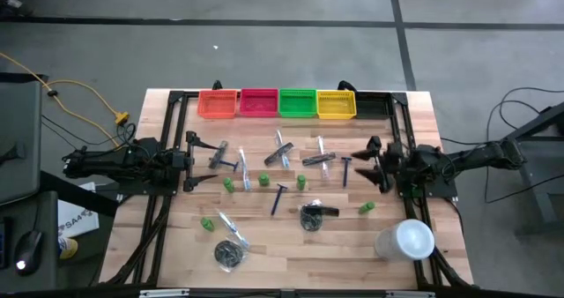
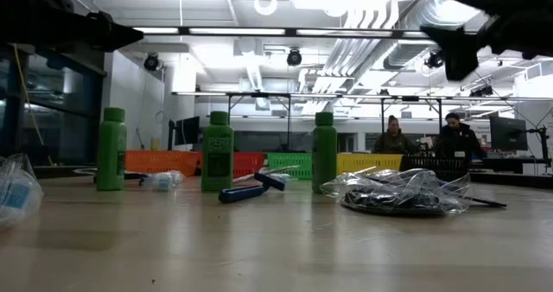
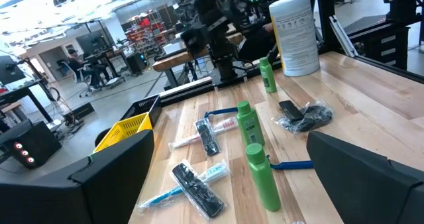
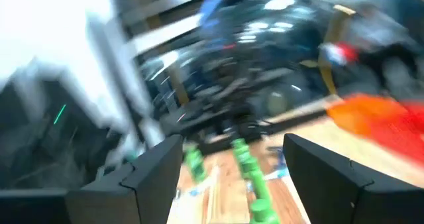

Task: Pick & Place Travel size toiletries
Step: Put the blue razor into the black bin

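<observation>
Read "PERT" in pale letters on the label of the middle stubby green plastic bottle [image 2: 217, 151]; no other writing legible. Found the left gripper [image 1: 189, 161] spread wide and empty above the wooden bench [image 1: 291, 249], with clear-wrapped white-blue toothbrushes [image 1: 241, 168] and green bottles just ahead of it. Saw the right gripper [image 1: 374, 165] parted, holding nothing, a slim dark-blue razor [image 1: 346, 167] just in front, a large white cylinder [image 1: 406, 241] off to its side.
</observation>
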Robot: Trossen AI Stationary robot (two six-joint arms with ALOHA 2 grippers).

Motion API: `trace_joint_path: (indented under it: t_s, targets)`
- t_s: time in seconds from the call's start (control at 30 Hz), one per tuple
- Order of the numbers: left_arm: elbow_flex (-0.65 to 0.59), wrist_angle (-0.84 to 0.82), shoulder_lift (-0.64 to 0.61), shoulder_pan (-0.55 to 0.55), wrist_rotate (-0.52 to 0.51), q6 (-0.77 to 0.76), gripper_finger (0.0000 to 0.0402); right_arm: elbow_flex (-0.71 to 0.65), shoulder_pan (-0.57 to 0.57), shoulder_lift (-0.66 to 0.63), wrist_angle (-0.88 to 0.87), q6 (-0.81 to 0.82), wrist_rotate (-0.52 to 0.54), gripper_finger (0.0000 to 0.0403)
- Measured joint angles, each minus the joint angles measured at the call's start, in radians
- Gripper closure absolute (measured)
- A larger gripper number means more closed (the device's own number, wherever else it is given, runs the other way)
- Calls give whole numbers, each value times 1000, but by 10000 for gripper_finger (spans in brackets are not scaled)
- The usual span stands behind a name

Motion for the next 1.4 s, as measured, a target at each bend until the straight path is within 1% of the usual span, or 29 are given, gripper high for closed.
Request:
trace_joint_path:
  t_s: [0.07,0.13,0.2,0.33,0.43,0.67,0.77,0.9,0.97,1.1,1.3,1.4]
  targets:
    - [0,0,0,0,0,0,5,0,0,0,-10,143,93,144]
    - [0,0,0,0,0,0,5,0,0,0,-11,224,127,144]
    - [0,0,0,0,0,0,5,0,0,0,-11,283,124,144]
    - [0,0,0,0,0,0,5,3,0,0,-13,485,115,144]
    - [0,0,0,0,0,0,5,21,0,1,-87,549,115,144]
    - [0,0,0,0,0,0,5,167,0,1,-352,578,121,144]
    - [0,0,0,0,0,0,5,245,0,17,-449,557,99,144]
    - [0,0,0,0,0,0,5,319,0,72,-495,535,84,144]
    - [0,0,0,0,0,0,5,362,0,104,-530,548,34,144]
    - [0,0,0,0,0,0,5,451,-3,163,-639,477,-65,144]
    - [0,0,0,0,0,0,5,607,-49,264,-910,511,-64,144]
    - [0,0,0,0,0,0,5,690,-89,320,-1060,594,-53,144]
